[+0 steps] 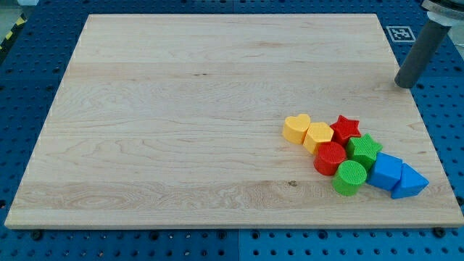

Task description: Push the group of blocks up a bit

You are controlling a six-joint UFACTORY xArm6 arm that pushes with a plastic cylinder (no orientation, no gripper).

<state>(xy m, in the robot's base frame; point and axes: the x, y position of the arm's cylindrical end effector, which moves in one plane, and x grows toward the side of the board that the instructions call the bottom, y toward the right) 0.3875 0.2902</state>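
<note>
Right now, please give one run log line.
my tip: upper right, touching nothing | blocks: clustered lower right, below tip | push: not begun

The rod (424,47) above my tip (404,85) is cut off by the view's top edge. Left of it, the black-and-white marker (399,32) is fully visible.

My tip (404,85) rests low (rod upright).

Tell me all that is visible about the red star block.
The red star is a small, matte, plastic-looking block with a star-shaped top, lying flat on the wooden board. It sits at the top of the cluster, on the view's right. It appears to touch the yellow block and the green star. My tip is apart, up and right.
</note>
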